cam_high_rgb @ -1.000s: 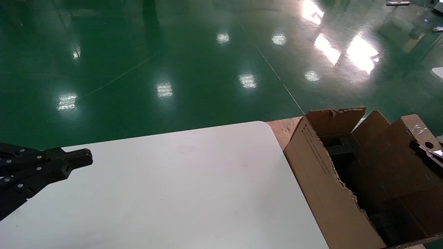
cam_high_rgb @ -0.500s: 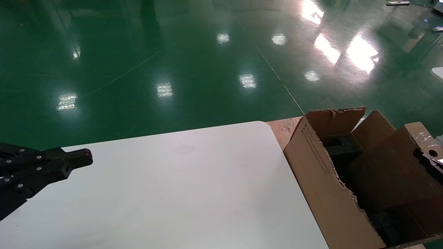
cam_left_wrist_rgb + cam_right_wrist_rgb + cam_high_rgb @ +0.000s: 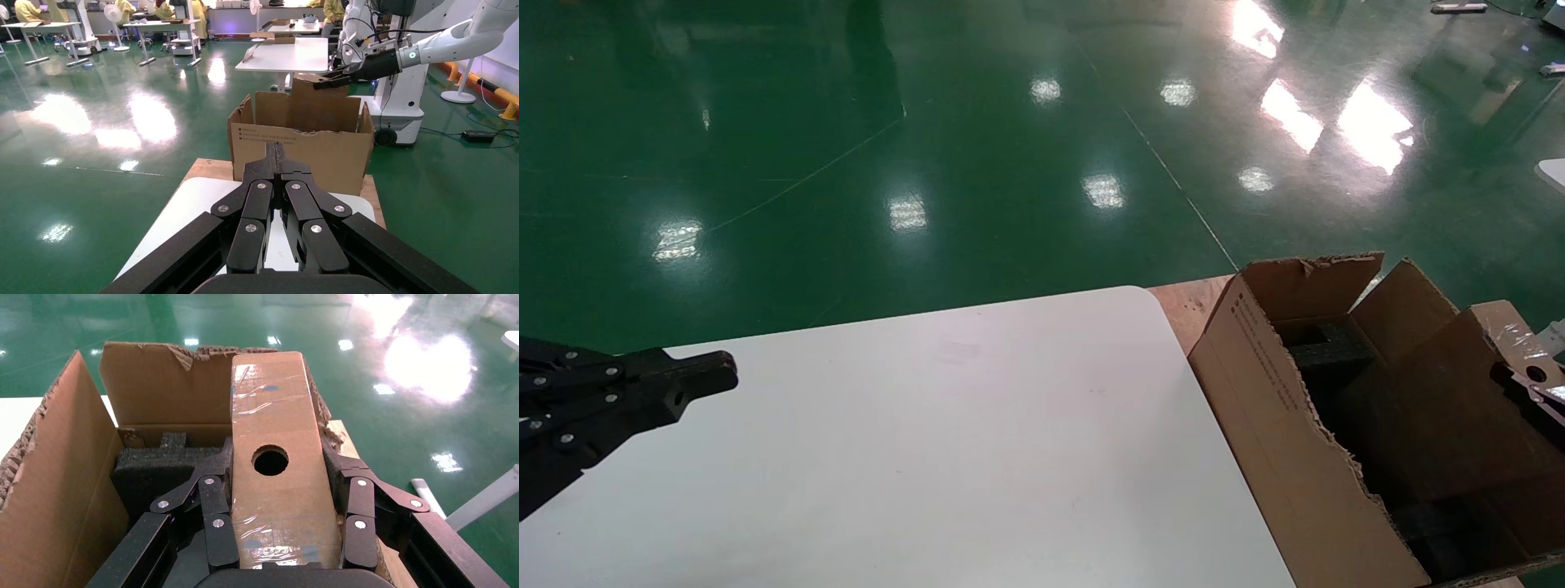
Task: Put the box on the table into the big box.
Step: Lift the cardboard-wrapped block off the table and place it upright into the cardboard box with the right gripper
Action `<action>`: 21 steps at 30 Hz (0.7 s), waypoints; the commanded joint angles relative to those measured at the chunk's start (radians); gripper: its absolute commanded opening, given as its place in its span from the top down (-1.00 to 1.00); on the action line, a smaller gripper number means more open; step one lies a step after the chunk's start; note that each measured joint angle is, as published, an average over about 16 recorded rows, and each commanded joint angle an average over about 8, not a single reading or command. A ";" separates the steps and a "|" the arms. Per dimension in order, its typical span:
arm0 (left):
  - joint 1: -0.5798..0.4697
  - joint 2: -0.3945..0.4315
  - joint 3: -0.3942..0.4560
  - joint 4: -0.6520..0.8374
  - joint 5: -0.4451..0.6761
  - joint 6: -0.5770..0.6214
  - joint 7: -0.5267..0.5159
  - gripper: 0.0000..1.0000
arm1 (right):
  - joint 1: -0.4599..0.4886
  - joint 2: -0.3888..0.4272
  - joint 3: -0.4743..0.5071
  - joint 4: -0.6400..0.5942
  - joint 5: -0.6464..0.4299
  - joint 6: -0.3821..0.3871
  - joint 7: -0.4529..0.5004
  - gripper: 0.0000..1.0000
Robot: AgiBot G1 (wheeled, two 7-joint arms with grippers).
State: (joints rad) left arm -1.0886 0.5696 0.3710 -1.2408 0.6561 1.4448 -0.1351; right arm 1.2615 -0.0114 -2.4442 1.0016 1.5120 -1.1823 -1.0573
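Over big box (image 3: 55, 478), right tool (image 3: 275, 471) clamping box (image 3: 278, 496)

The box (image 3: 278, 471) is brown cardboard wrapped in glossy clear tape that wrinkles and catches the light. The big box (image 3: 1295, 433) is matt corrugated cardboard with ragged, torn edges; the foam block (image 3: 162, 462) inside it is black, coarse and dull. The table (image 3: 928, 457) is smooth white with a soft sheen. Both grippers, left (image 3: 278, 160) and right (image 3: 276, 478), look like matt black plastic studded with small shiny metal screws. The green floor (image 3: 928, 163) is highly glossy.
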 commanded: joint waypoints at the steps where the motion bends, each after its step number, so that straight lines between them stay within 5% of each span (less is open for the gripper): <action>1: 0.000 0.000 0.000 0.000 0.000 0.000 0.000 1.00 | -0.007 -0.006 -0.007 -0.004 0.010 -0.005 0.002 1.00; 21: 0.000 0.000 0.000 0.000 0.000 0.000 0.000 1.00 | -0.090 -0.083 -0.054 -0.102 0.115 -0.042 0.064 1.00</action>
State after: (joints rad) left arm -1.0886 0.5696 0.3710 -1.2408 0.6561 1.4448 -0.1351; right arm 1.1725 -0.0926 -2.4980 0.9026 1.6261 -1.2248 -0.9955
